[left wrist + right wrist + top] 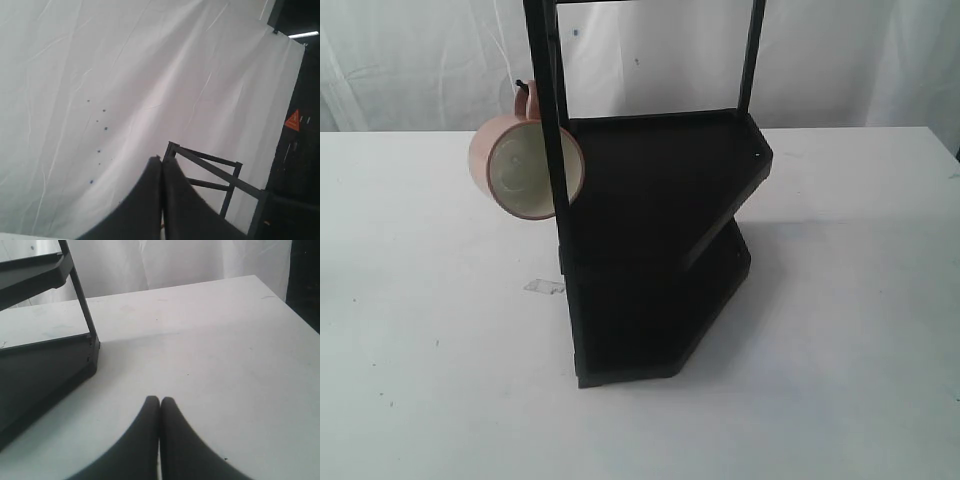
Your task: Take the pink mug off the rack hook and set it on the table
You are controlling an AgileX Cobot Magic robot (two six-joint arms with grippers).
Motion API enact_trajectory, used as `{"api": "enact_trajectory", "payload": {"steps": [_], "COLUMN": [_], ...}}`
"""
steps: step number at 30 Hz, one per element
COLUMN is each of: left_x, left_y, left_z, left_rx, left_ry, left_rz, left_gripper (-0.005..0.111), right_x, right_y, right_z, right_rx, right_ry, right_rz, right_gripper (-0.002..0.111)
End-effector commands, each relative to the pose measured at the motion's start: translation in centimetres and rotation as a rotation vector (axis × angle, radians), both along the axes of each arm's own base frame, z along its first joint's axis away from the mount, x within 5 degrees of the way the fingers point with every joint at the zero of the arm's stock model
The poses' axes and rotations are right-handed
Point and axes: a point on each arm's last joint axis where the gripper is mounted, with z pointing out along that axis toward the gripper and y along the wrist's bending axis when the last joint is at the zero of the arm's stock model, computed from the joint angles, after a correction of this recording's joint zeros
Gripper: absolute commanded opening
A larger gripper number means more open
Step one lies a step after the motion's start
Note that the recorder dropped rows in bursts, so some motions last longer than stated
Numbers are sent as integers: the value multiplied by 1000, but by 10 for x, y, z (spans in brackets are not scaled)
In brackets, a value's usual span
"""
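The pink mug (525, 166) hangs by its handle from the rack hook (521, 85) on the left post of the black rack (660, 210), its cream inside facing the exterior camera. The rack stands mid-table (410, 330). Neither gripper shows in the exterior view. My left gripper (161, 161) is shut with nothing in it, raised and pointing at the white backdrop and the rack's top frame (215, 162). My right gripper (159, 401) is shut and empty, low over the table (225, 355) beside the rack's lower shelf (45, 365). The mug is out of the right wrist view, and only a sliver of it shows in the left.
A scrap of clear tape (545, 286) lies on the table left of the rack's base. A white cloth backdrop (420, 60) hangs behind the table. An orange warning sign (292, 121) sits in the dark area beyond the backdrop.
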Motion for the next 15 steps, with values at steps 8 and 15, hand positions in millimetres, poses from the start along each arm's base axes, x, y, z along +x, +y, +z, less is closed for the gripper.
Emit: {"api": "enact_trajectory", "payload": {"steps": [8,15], "left_x": [25,32], "left_y": [-18,37], "left_z": [68,82], "left_rx": [548,347], "left_ry": [-97,96], "left_rz": [55,624], "left_gripper": [0,0], "right_x": [0,0], "right_y": [0,0], "right_z": [-1,-1], "right_rx": [2,2], "right_ry": [-6,-6], "right_rz": [-6,-6], "right_gripper": [0,0]}}
